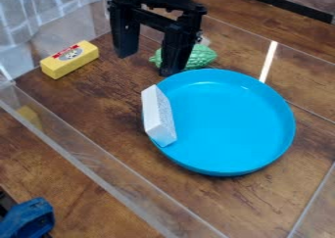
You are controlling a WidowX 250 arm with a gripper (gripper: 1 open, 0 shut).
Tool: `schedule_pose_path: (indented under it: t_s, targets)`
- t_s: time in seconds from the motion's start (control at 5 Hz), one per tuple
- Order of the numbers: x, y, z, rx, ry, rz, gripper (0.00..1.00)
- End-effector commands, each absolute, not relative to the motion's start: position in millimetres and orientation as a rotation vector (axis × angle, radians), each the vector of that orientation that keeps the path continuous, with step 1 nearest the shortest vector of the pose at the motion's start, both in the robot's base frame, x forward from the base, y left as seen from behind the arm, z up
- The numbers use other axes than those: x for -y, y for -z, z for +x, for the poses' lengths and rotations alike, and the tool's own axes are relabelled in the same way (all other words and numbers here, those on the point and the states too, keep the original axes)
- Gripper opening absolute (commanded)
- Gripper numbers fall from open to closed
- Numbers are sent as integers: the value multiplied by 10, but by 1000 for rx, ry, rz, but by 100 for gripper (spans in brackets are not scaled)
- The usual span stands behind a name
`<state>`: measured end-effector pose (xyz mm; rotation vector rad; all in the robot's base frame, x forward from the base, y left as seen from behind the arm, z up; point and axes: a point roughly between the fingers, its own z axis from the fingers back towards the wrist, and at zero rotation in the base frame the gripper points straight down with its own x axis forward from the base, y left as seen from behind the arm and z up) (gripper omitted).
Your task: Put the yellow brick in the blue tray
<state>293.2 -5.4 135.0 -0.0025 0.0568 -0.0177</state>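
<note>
from where i'm sitting, the black two-fingered gripper (pixel 159 44) hangs over the dark wooden tabletop (pixel 92 134) near the top middle of the view, pointing straight down with its jaws spread wide and nothing between them. the small bright yellow rectangular brick with the red mark on top (pixel 69 59) lies flat on the wood off to the left of the gripper, a bit lower in the picture, clearly apart from the fingers and not touching them. it's outside the big round bright blue plastic tray (pixel 236 124), which sits to the right and below the gripper, with open wood between it and the brick. a white-grey rectangular block (pixel 159 115) leans along the tray's left edge, partly over the rim. a bumpy green oval thing (pixel 191 59) sits right behind the gripper's fingers, just above the tray's top rim; i can't tell if the fingers touch it. bottom left corner has something blue (pixel 26 220), too cropped to make out.
</note>
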Motion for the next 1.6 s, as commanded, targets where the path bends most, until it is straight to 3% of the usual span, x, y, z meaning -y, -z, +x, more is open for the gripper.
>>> schedule_pose_path:
  t_s: [0.0, 1.4]
  targets:
    - [13, -1303, 2933, -68, 23, 0, 100]
    - [-582, -1128, 2946, -79, 84, 28, 100]
